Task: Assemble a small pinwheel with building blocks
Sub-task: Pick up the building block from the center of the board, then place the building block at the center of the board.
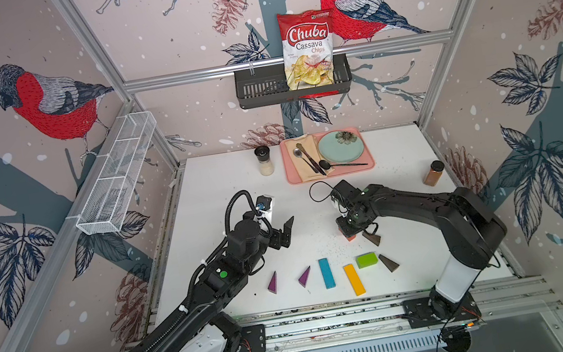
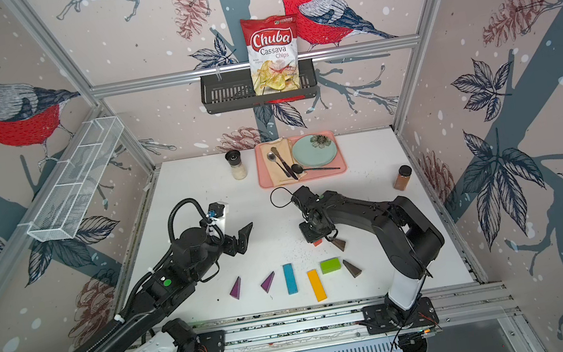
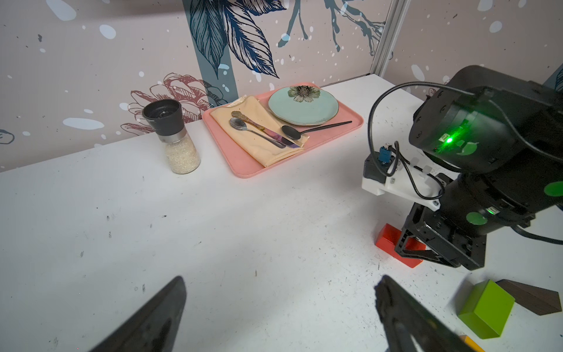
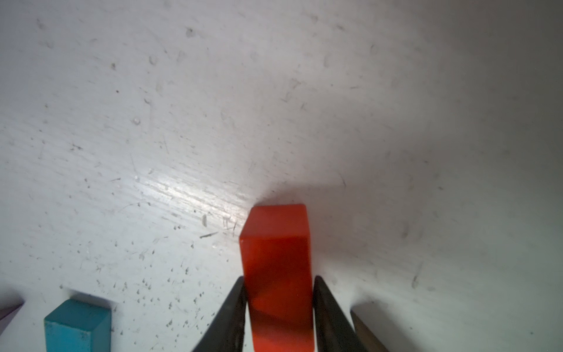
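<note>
8 blocks [image 1: 326, 273] – 1 red brick [image 4: 275, 243] in R gripper [image 4: 278, 279].

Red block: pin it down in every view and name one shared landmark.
Top view: red block centre-right, under the right gripper.
Top view: block just right of centre.
Left wrist: block right side, below middle.
Right wrist: block bottom centre, clamped between the jaws.
Shared landmark: the right gripper.

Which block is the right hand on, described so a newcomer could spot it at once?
From the pink tray at the back of the white table, come forward to the right hand. Its fingers are closed on the red block, a brown wedge right beside it. It is the only red piece, set back from the row of other blocks near the front edge.
</note>
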`<control>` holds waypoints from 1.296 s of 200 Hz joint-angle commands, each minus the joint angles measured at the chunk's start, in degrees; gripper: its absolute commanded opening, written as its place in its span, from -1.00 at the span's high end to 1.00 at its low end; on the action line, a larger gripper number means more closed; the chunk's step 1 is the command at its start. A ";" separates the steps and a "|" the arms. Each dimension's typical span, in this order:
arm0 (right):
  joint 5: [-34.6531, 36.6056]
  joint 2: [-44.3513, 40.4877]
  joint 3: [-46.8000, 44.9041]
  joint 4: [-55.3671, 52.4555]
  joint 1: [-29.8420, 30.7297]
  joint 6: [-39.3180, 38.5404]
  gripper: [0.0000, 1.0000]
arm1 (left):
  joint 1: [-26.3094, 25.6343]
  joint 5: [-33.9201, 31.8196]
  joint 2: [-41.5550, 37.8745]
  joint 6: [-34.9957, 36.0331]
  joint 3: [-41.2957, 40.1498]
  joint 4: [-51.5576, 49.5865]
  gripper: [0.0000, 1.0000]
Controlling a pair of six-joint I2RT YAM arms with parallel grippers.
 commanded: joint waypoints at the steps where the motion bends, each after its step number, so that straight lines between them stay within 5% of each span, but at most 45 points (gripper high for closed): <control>1: -0.65 0.06 -0.11 1.61 -0.04 -0.20 0.40 | 0.04 -0.13 -0.22 0.00 0.38 0.38 -0.93; 51: 1.02 0.24 0.49 6.04 -0.15 -9.84 0.69 | 0.03 -3.07 -2.32 -0.43 0.84 -0.10 -0.93; 83: -1.49 2.72 5.82 9.31 -1.07 -29.35 0.74 | 0.12 -6.76 -5.12 -3.18 2.46 -3.75 -0.93; 126: -16.52 9.32 17.46 9.31 -3.00 -55.69 0.74 | 1.21 -12.62 -5.63 -18.36 9.46 -21.85 -0.87; 146: -20.69 14.66 24.52 3.50 -2.72 -64.75 0.74 | 1.22 -12.45 -9.89 -21.80 8.63 -21.36 -0.86; 183: -16.75 19.83 28.96 0.96 -1.11 -70.84 0.71 | 1.19 -16.74 -15.83 -26.53 6.84 -21.32 -0.86; 259: -12.59 23.49 31.48 -2.68 0.88 -72.95 0.67 | 1.18 -16.28 -13.69 -24.06 10.13 -27.93 -0.85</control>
